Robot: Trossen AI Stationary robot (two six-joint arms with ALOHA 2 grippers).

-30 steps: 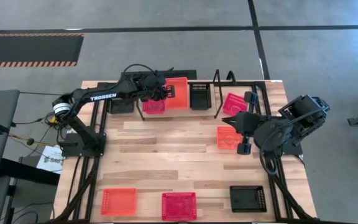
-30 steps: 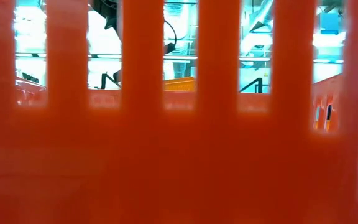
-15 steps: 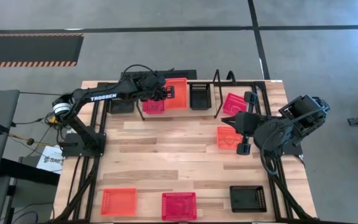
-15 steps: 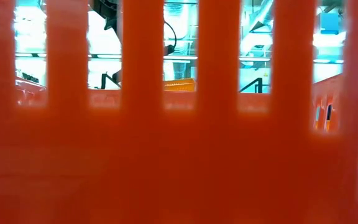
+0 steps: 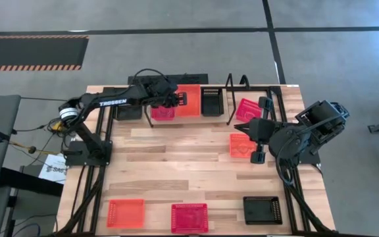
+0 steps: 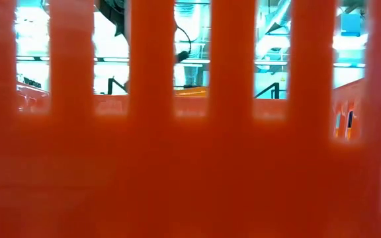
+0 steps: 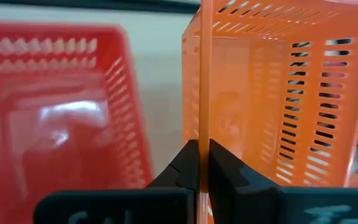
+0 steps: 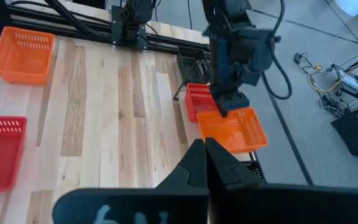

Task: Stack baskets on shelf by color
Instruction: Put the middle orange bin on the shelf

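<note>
On a pale wooden table (image 5: 189,168), the left gripper (image 5: 174,100) pinches an orange basket's (image 5: 188,99) wall beside a red basket (image 5: 162,112) on the shelf (image 5: 242,89); the right gripper (image 5: 247,130) waits closed.

You'll find three rectangular mesh plastic baskets along the wooden table's (image 5: 176,164) near edge, orange near basket (image 5: 125,212) left, red near basket (image 5: 189,217) centre, black near basket (image 5: 262,210) right; far-edge row at the rod-framed wooden shelf (image 5: 235,83): red far basket (image 5: 162,112), orange far basket (image 5: 189,100), black far basket (image 5: 211,101).
</note>
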